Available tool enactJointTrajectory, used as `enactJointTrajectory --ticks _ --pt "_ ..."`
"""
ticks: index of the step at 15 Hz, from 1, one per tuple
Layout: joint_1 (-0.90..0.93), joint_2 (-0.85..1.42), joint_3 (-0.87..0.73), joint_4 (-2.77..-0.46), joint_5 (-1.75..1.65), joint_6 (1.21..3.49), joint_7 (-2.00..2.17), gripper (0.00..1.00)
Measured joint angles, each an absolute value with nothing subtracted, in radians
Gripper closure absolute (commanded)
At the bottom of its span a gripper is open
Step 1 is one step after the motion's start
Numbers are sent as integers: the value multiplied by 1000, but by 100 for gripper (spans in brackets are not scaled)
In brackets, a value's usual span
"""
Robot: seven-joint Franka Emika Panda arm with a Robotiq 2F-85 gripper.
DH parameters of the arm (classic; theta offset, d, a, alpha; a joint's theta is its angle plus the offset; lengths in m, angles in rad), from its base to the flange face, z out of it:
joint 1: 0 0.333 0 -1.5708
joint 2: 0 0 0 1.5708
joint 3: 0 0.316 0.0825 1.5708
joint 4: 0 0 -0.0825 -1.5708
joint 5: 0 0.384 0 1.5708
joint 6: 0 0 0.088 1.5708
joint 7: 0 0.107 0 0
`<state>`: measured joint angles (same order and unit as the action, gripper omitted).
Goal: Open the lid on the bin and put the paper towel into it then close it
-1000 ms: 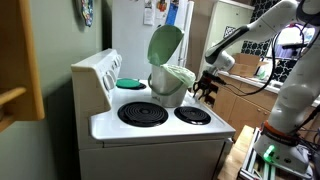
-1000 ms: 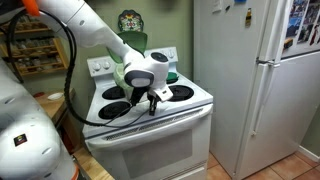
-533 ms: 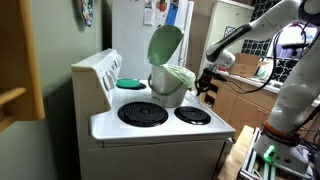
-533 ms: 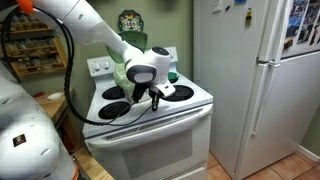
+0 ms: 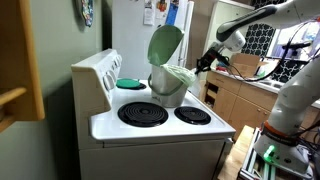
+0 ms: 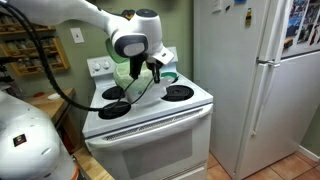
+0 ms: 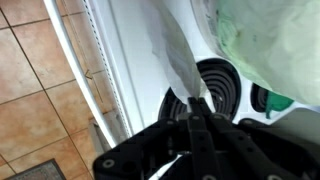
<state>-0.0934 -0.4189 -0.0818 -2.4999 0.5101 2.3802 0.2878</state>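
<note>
Pale sage-green domed plastic lid (image 5: pixel 165 45) stands open on the small grey-white plastic bin (image 5: pixel 170 90) on the stove (image 5: pixel 108 125); my pincer (image 5: pixel 200 67), near its rim, is clamped on the white paper towel strip (image 7: pixel 178 60), so I judge the drop-in and closing remain.

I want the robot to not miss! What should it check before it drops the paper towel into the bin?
1. Lid open: ok, it stands upright above the bin.
2. Gripper holding the paper towel: ok, the wrist view shows it shut on the towel.
3. Gripper over the bin's opening: not ok, in an exterior view it is off to the side of the bin, not above it.
4. Bin upright on the stove: ok.
5. Room inside the bin: cannot tell, the inside is hidden.
</note>
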Motion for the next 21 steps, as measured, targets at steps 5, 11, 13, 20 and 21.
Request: enactJointTrajectory --ticks 5,11,13,20,21 --pt "-55 -539 -116 -2404 650 2384 227 98" --pt "32 -575 -124 -2327 908 2364 137 99" --pt "45 -570 -118 -2327 947 2324 119 98" --pt "45 -467 -47 -2340 952 2249 87 96" --pt "45 -450 -37 -2340 952 2249 78 73"
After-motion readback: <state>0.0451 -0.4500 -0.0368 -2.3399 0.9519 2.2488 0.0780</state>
